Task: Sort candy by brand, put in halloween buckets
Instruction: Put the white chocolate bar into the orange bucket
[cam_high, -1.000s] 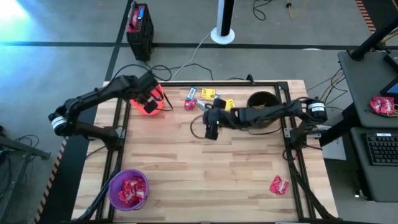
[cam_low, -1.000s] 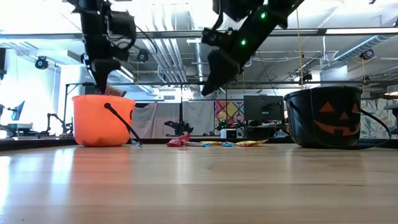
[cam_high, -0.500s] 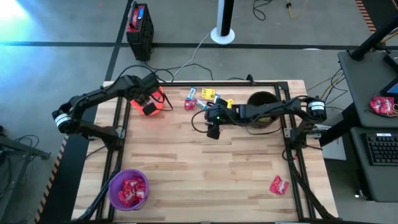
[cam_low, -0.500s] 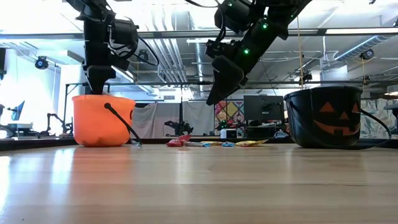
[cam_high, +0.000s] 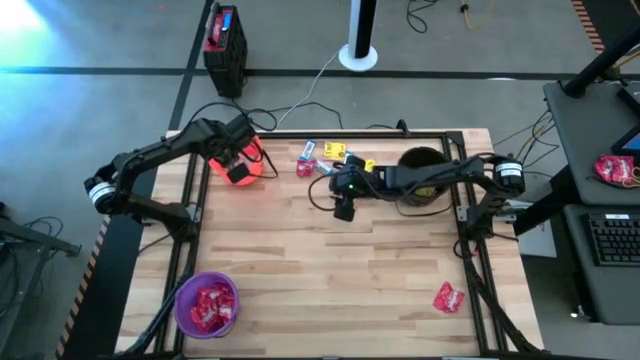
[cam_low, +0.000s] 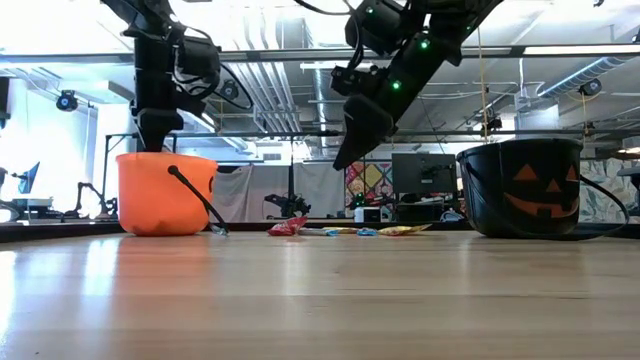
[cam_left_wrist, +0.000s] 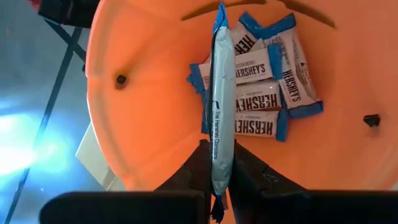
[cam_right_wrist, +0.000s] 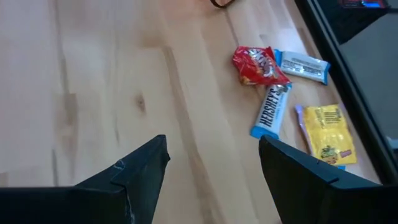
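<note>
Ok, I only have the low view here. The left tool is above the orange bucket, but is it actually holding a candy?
Observer: Yes. The left tool is shut on a blue-and-white Hershey's bar, held edge-on over the orange bucket.
Operator: Anything in that bucket already?
Observer: Several Hershey's bars lie on its floor.
Operator: And the right tool?
Observer: The right tool is open over bare wood, short of a red packet.

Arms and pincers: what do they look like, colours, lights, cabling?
Both arms are matte black, jointed, with loose black cables along the links. The right arm shows small green indicator lights near the wrist. The right pincer has two dark, flat, angular fingers. The left pincer has the same dark wedge-shaped fingers.
</note>
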